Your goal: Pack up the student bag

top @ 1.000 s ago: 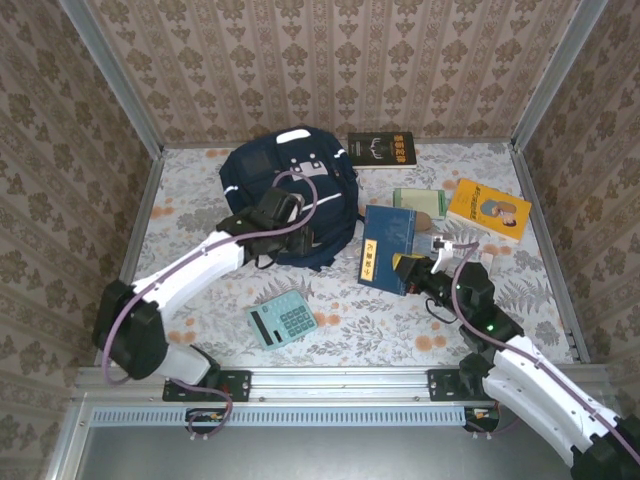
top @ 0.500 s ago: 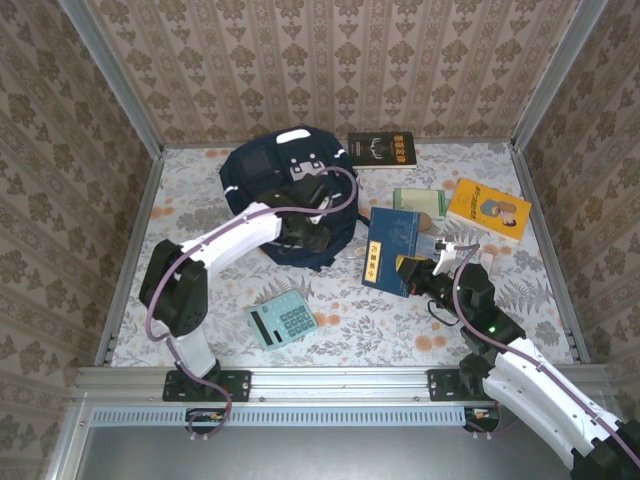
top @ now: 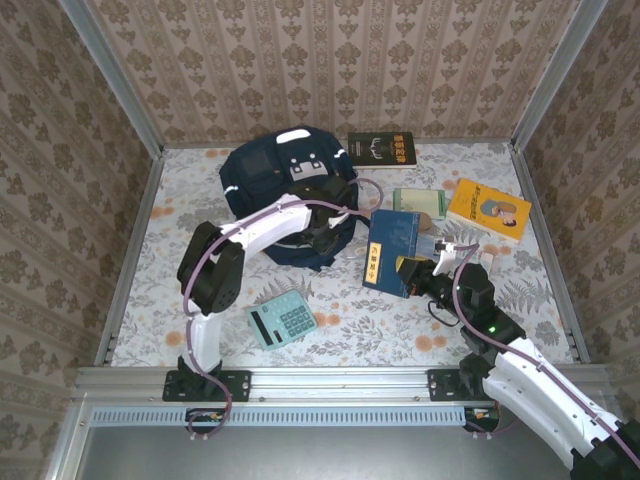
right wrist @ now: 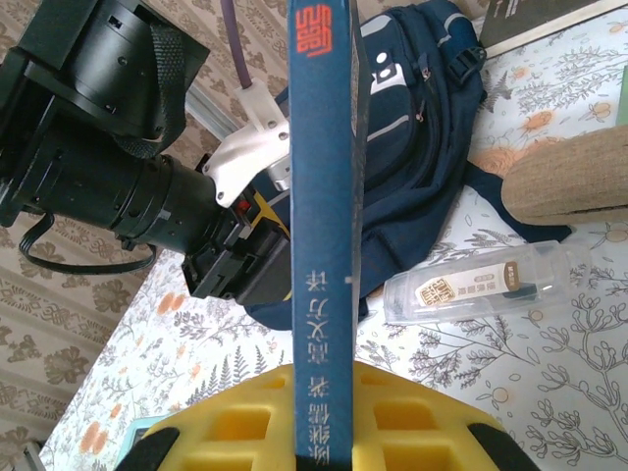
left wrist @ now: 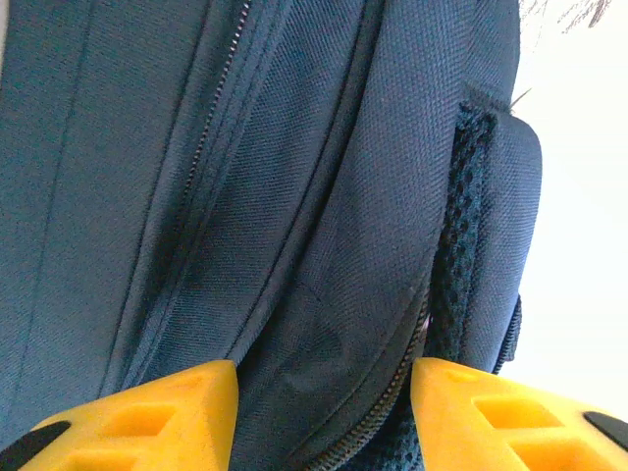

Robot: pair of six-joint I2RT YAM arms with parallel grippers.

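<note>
A large navy student bag [top: 285, 195] of coarse woven fabric lies on the floral-patterned table [top: 180, 230], toward 11 o'clock from the table's middle. It is rounded and slumped, with white stripes and a grey-white buckle patch on top.

The left gripper [top: 332, 232] sits at the bag's 4 o'clock edge. From the left wrist, the left gripper [left wrist: 324, 412] shows 2 yellow block-shaped fingers [left wrist: 167, 412] spread apart, with the bag's ribbed weave, zipper lines and a mesh side panel [left wrist: 294, 196] close behind the gap.

The left arm rises from its base at 7 o'clock, folds sharply at the elbow, and its white forearm runs toward 3 o'clock along the bag's near side.

The right gripper [top: 410, 272] pinches a thin, flat blue book [top: 392, 248] at its lower edge, held cover up at the bag's 4 o'clock side. In the right wrist view, the right gripper [right wrist: 324, 432] clamps the book's spine [right wrist: 319, 196], with the bag [right wrist: 422, 128] beyond. The right arm reaches from 5 o'clock toward 11 o'clock.

A teal calculator [top: 281, 322] lies at 6 o'clock of the bag.
</note>
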